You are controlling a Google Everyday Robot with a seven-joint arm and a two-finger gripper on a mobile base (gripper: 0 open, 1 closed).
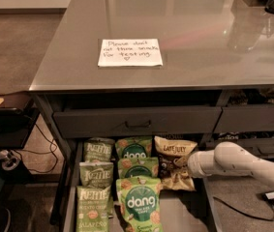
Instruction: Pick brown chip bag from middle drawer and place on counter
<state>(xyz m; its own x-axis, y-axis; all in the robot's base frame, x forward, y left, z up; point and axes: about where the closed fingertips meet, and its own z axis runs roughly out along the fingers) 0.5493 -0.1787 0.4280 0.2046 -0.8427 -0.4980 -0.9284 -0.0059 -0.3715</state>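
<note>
A brown chip bag (171, 154) sits at the back right of the open middle drawer (187, 215), below the front edge of the grey table (204, 30). Its long axis runs from 12 to 6 o'clock in the camera view, the "LATE JULY" top edge toward 12 and the crumpled bottom toward 6. The printed face is turned up toward the camera.

The end effector (188, 165) meets the bag at its 3 o'clock edge, about halfway down its length, at the tip of a white arm (243, 164) that enters from the right side of the view. It touches or overlaps the bag there. Whether it is open, closed or clamped on the bag cannot be told from this view.

At the bag's 9 o'clock side, a column of green dang bags (139, 204) lies just beside it, touching or nearly so. A column of green Kettle bags (97, 174) fills the drawer's left side. At the bag's 6 o'clock, the drawer floor is bare toward the near right corner. At its 12 o'clock, the closed upper drawer front (137, 122) with its bar handle stands above the bag's top edge.

Most of the glossy table is bare. A white handwritten paper note (129, 52) lies near its front edge, at roughly 11 o'clock from the bag and well apart from it.
</note>
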